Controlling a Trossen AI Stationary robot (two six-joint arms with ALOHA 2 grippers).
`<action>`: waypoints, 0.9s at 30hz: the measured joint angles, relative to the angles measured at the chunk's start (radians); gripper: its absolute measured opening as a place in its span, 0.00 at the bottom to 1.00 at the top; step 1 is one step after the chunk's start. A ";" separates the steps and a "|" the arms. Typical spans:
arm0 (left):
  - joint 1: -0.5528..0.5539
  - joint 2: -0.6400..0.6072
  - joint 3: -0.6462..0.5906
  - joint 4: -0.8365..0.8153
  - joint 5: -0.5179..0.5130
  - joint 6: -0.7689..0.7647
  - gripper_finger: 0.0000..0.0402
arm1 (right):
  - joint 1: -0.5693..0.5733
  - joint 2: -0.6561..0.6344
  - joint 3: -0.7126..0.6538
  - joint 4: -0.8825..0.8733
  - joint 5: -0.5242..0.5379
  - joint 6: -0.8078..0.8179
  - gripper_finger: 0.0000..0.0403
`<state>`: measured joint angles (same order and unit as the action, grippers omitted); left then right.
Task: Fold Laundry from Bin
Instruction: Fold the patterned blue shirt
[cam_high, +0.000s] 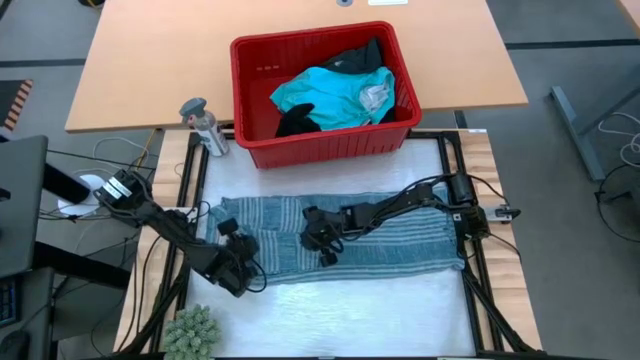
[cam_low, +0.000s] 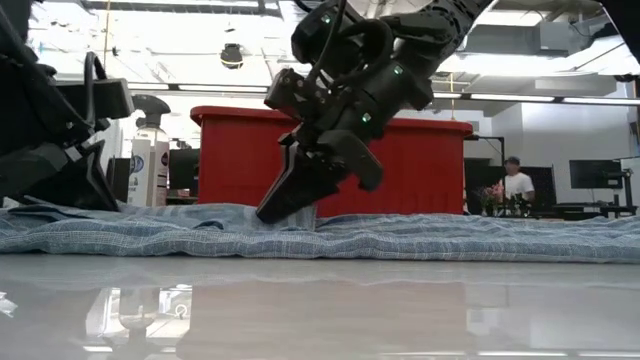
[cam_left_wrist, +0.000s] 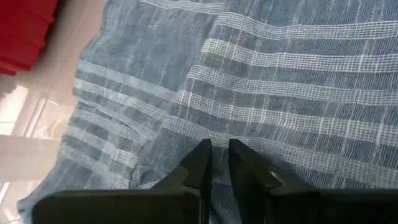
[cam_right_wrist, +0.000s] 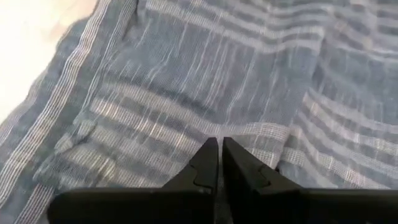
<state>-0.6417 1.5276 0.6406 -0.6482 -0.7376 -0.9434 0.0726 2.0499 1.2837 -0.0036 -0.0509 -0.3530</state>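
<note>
White tabletop (cam_high: 330, 310) bears striped laundry (cam_high: 400, 250); no legible writing.

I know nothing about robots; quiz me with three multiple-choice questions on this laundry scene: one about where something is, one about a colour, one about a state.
1. Where is the spray bottle?
A. inside the bin
B. beside the red bin, outside it
C. on the striped garment

2. What colour is the brightest garment in the bin?
A. turquoise
B. yellow
C. white

3. How does the blue-grey striped garment lie?
A. rolled up
B. hanging from the bin
C. spread flat

Answers: 1 B, it stands by the bin's corner. 2 A, the turquoise garment lies on top. 3 C, it stretches across the table under the left gripper and right gripper.
</note>
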 joint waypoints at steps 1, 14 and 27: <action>-0.009 -0.004 0.000 -0.008 0.000 -0.007 0.12 | 0.000 0.000 0.011 -0.029 0.001 -0.010 0.12; -0.087 -0.284 -0.005 0.103 -0.272 0.014 0.13 | -0.001 -0.051 0.104 -0.201 0.024 -0.077 0.12; -0.028 -0.218 -0.141 0.621 -0.209 0.321 0.13 | 0.005 -0.061 0.060 -0.308 0.028 -0.029 0.05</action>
<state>-0.6701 1.3094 0.4999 -0.0271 -0.9463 -0.6220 0.0771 1.9891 1.3440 -0.3112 -0.0231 -0.3821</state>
